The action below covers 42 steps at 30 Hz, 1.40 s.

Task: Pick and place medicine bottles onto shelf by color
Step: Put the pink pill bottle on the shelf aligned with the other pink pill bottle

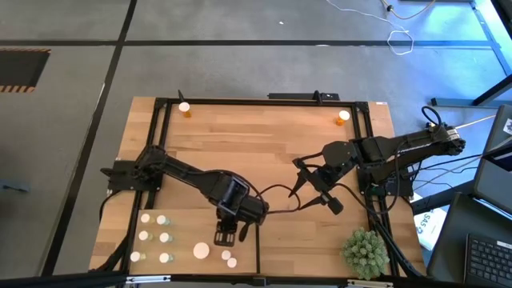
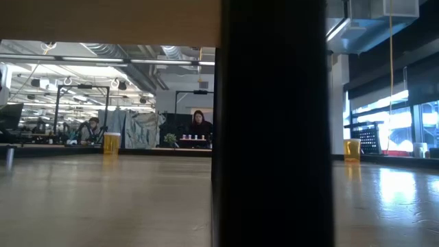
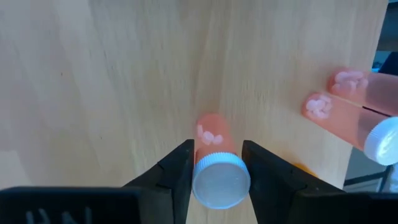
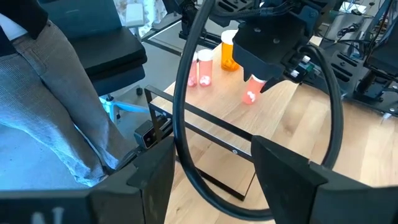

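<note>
Orange bottle (image 3: 214, 165), white-capped with pale pills inside, sits in left claw (image 3: 217, 171).

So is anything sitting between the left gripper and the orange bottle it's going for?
No. The left gripper already has its fingers on both sides of the small orange white-capped bottle, over the pale wooden shelf board. Two more orange bottles stand off to one side, apart from it.

Even overhead light, window glare on low-view tabletop (image 2: 384, 189), blurred near post (image 2: 271, 123)
</note>
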Available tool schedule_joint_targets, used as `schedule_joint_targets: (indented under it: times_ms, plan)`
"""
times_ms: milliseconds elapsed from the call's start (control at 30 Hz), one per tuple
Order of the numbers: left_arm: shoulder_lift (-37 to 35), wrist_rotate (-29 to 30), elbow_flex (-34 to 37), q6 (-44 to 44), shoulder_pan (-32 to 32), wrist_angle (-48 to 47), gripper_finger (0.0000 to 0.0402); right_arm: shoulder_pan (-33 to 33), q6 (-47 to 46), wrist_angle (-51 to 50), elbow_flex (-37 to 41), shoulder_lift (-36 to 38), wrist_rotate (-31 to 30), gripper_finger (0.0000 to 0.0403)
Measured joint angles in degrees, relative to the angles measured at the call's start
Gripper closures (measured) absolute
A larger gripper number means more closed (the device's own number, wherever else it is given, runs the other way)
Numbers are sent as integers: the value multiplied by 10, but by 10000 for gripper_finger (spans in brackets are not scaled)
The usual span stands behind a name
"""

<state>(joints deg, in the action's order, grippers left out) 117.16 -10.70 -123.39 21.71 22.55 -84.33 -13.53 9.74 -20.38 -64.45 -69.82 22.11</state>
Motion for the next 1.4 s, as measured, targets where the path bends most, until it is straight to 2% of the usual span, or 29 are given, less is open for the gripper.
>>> schedule_joint_targets:
  times_ms: [1267, 1400]
  plan:
    - [0, -15, 0, 3, 9, 13, 272, 0, 0, 0, 0, 0, 0, 189]
    - [-2, 10, -13, -2, 14, 12, 272, 0, 0, 0, 0, 0, -1, 189]
